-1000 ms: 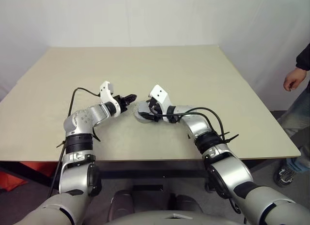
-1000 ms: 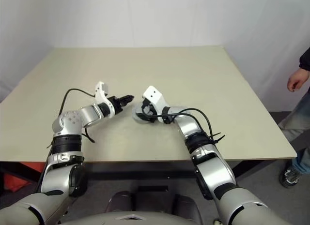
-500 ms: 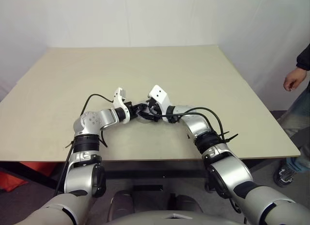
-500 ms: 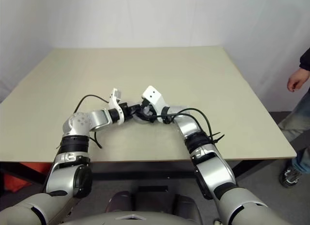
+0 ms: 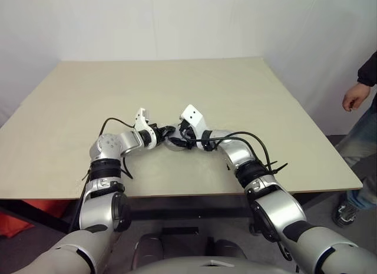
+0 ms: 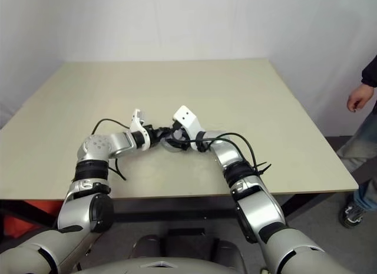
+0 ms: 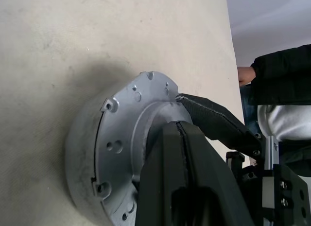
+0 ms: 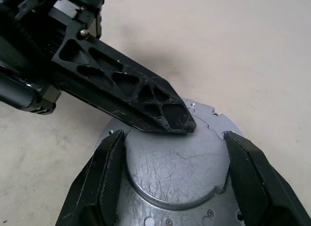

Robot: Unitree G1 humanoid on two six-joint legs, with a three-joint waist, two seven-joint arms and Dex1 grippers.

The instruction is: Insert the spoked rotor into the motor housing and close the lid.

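Note:
The motor housing (image 7: pixel 80 153) stands on the table near its middle, in front of me. The grey lid (image 7: pixel 116 138) with its notched rim lies flat on top of it. My right gripper (image 8: pixel 175 136) reaches in from the right, its two fingers (image 8: pixel 104 182) pressed against either side of the lid's raised round centre. From the left, my left gripper (image 7: pixel 179 126) is shut and empty, its joined tips resting on that raised centre. In the head views the left gripper (image 5: pixel 169 131) and the housing (image 5: pixel 174 144) meet under the right wrist. The spoked rotor is hidden.
The beige table (image 5: pixel 194 85) stretches wide on all sides of the motor. A person stands beyond the table's right edge, a hand (image 5: pixel 353 97) hanging at their side.
My left arm swung right to the motor, and its gripper closed and came down onto the lid. The right gripper stayed where it was.

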